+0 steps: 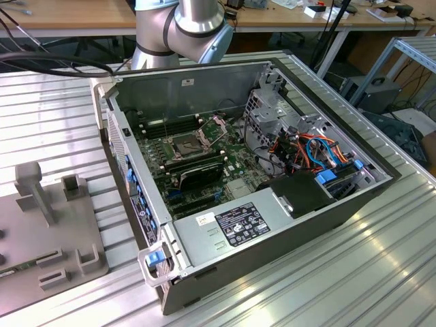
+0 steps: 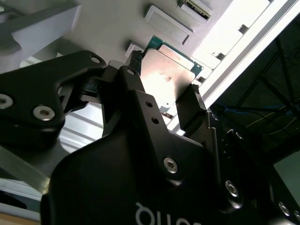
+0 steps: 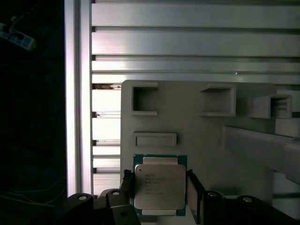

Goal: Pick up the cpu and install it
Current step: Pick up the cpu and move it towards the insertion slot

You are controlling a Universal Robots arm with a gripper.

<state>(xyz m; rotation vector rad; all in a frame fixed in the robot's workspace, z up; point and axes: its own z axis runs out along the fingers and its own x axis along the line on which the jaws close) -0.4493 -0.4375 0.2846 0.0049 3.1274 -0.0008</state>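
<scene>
The cpu (image 3: 159, 186) is a flat square chip with a dull silver top on a green board. It sits between the two black fingers of my gripper (image 3: 160, 183), above the grey fixture plate (image 3: 211, 140). In both wrist views one finger (image 3: 127, 183) presses on each side edge of the chip. The second wrist view has the cpu (image 2: 168, 70) catching bright light between the fingers of the gripper (image 2: 164, 77), which is shut on it. In the exterior view, the open socket (image 1: 185, 144) lies on the motherboard inside the computer case (image 1: 272, 231).
The grey fixture plate (image 1: 48, 231) with raised blocks and slots lies on the ribbed aluminium table at the exterior view's left. The arm's body (image 1: 180, 27) stands behind the case. Memory sticks (image 1: 197, 170), cables (image 1: 313, 150) and a power supply (image 1: 231, 228) crowd the case.
</scene>
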